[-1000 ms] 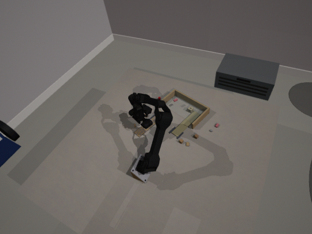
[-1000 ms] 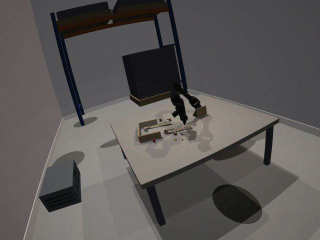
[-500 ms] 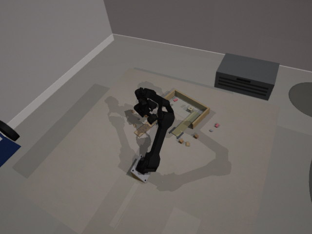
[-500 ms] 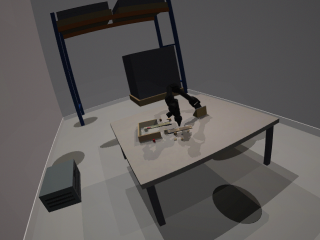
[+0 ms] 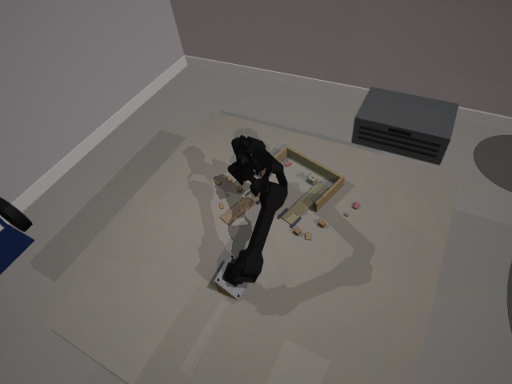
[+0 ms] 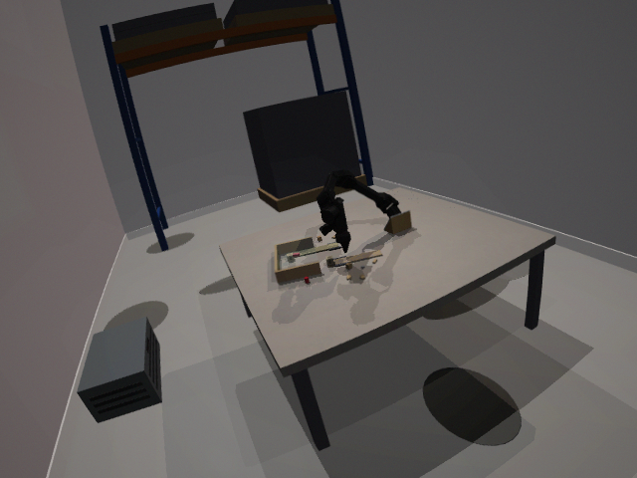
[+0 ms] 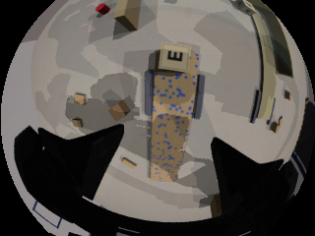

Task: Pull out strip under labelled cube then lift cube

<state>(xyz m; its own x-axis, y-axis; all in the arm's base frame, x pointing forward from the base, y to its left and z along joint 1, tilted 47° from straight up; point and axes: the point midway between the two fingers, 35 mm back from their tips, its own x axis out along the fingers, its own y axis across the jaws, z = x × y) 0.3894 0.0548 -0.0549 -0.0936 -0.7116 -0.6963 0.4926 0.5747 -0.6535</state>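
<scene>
Speckled tan strip [image 7: 172,125] pulled out, hovering with gripper [image 7: 167,157] released and empty; lowering straight, centring on labelled cube [image 7: 176,58], avoiding strip edges.

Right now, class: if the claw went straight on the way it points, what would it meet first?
Probably the blue-speckled strip, which lies between the open claw's fingers, short of the labelled cube at its far end. Depth is unclear.

Warehouse, pallet rack [image 6: 134,128], crate [image 6: 304,146], table [image 6: 463,252]

Arm [image 6: 359,191] over table [image 6: 463,257] w/ tray [image 6: 298,270]
</scene>
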